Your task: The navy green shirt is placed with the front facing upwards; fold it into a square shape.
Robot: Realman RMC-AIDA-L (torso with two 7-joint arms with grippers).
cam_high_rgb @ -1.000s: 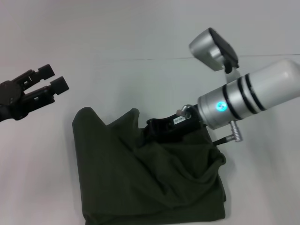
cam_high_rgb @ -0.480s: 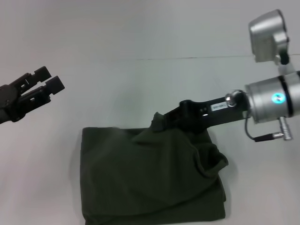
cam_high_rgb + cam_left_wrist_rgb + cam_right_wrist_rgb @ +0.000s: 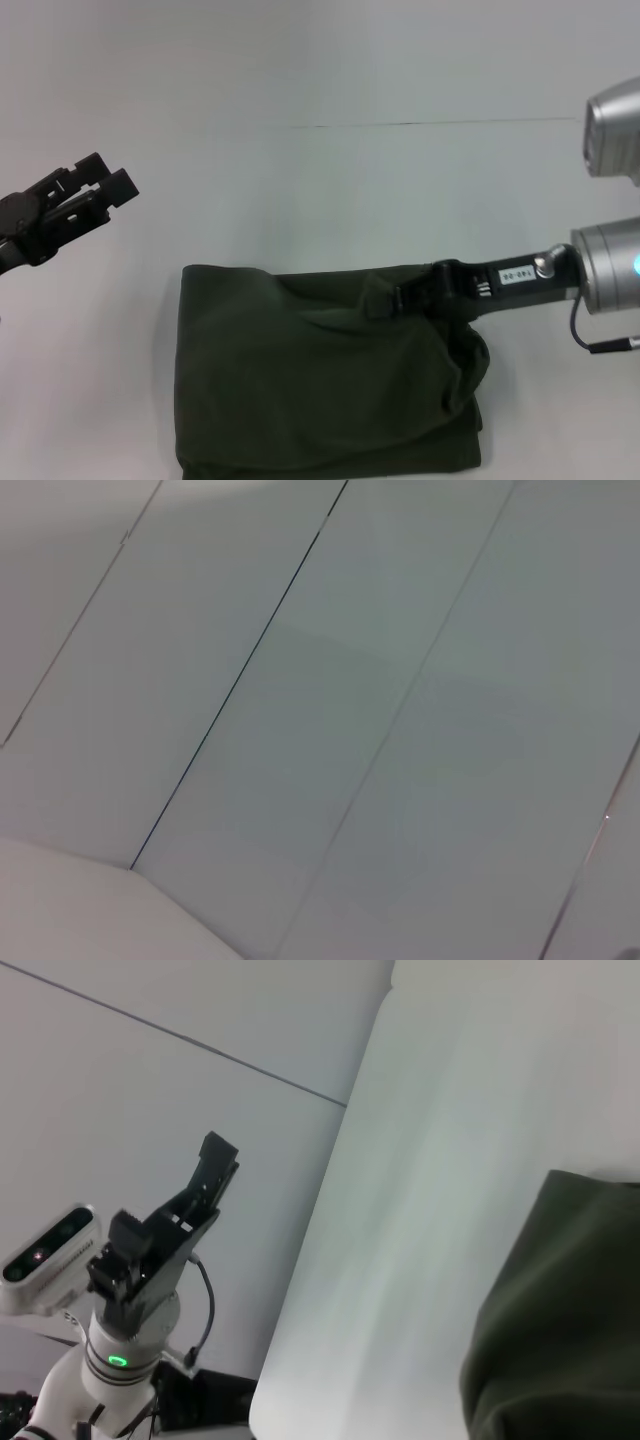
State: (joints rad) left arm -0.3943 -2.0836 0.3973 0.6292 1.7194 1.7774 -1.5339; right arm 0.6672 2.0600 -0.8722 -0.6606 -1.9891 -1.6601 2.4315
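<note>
On the pale table, toward its near edge and a little right of centre from my head camera, lies the navy green shirt, bunched down into a thick, roughly rectangular bundle of dark olive cloth. I see no print or collar on it, only plain fabric with soft diagonal creases running across the top layer. Its left side is fairly straight and upright, its far edge is uneven, and its right side bulges into a rounded fold with a dark pocket of shadow under it. At the shirt's far right corner I have the right gripper, reaching in level from the right; its black fingertips are pressed into the cloth at the far edge, and they are pinching it. Well away from the shirt, off to its far left and clear above the table, I hold the left gripper, its two black fingers spread with a visible gap and nothing between them. My right wrist camera catches that same left gripper raised on its arm, and a rumpled edge of the shirt against the table. My left wrist camera shows only blank pale panels.
</note>
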